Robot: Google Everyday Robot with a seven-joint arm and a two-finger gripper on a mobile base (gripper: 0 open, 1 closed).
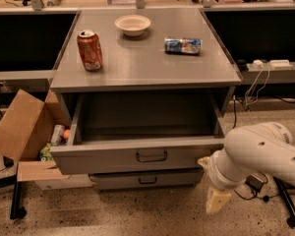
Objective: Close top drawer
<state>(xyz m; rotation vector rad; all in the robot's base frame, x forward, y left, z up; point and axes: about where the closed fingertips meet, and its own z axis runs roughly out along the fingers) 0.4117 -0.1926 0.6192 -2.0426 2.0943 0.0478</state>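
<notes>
The top drawer (113, 156) is a wide grey metal drawer with a small black bar handle (151, 156) at the centre of its flat front. It stands pulled partly out of the grey cabinet (147, 77), and its inside looks empty. My gripper (214, 191) hangs at the end of the white arm (265, 154), low at the right. It sits just beside the right end of the drawer front, level with it. A second grey drawer (147, 179) with the same handle shows just below the top one.
On the cabinet top stand a red soda can (90, 49), a white bowl (132, 24) and a lying blue can (183, 45). An open cardboard box (27, 132) with rubbish sits at the left. Cables and a power strip (270, 64) lie at the right.
</notes>
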